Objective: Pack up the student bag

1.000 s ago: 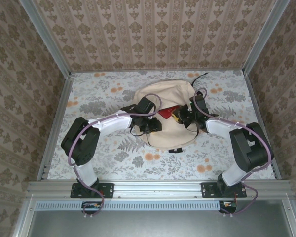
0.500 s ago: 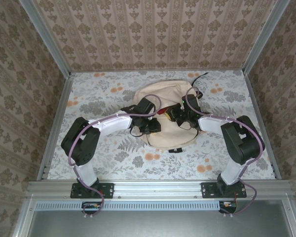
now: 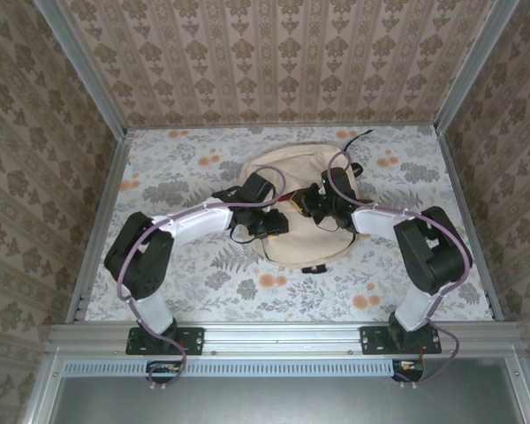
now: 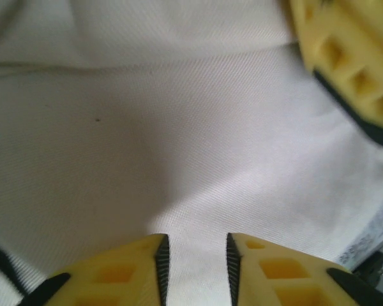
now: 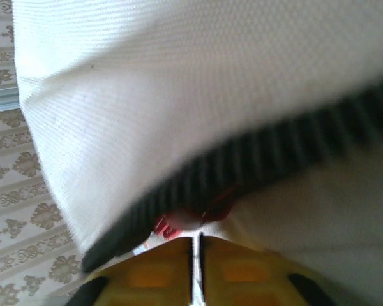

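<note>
The left tool [image 4: 196, 258] is held with jaws slightly parted (nothing gripped) over the bag [image 4: 179, 127]. The right tool [image 5: 196, 248] is pressed almost closed at its zipper [image 5: 255, 162], toward the bench's [image 3: 172, 181] far edge.

One cream bag [image 3: 293, 252] is lying on one flowered bench [image 3: 172, 168], and one red thing [image 5: 172, 224] is peeking out of it. Two arms are reaching over it, the left arm [image 3: 194, 219] and the right arm [image 3: 390, 221], carrying two pincers in all: the left pincer [image 4: 195, 261] and the right pincer [image 5: 196, 255].
</note>
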